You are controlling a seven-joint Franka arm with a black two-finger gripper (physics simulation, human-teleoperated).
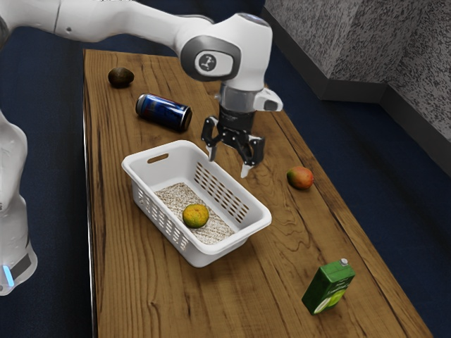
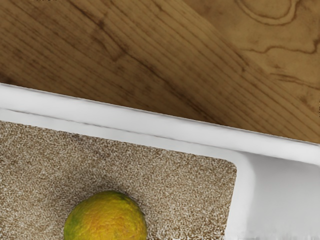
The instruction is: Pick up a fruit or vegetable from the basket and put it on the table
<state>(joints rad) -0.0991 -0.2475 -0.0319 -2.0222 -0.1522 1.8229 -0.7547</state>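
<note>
Nearest my exterior camera, a green carton (image 1: 328, 287) stands on the table (image 1: 275, 282). Beyond it, the yellow-green fruit (image 1: 196, 215) sits inside the white basket (image 1: 204, 258). I've got the gripper (image 1: 228, 161) raised near the basket's long rim, fingers apart. Farther back lie a reddish fruit (image 1: 301, 178), a blue can (image 1: 163, 112) and, farthest, a dark fruit (image 1: 120, 77).

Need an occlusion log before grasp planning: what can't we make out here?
Orange: partly cut off by the wrist view's bottom edge; underside hidden by its own bulk, exterior view.
Drink can: lettering too small, exterior view.
Green carton: fine print too small, exterior view.
Table: one end cut off by the exterior view's bottom edge.
</note>
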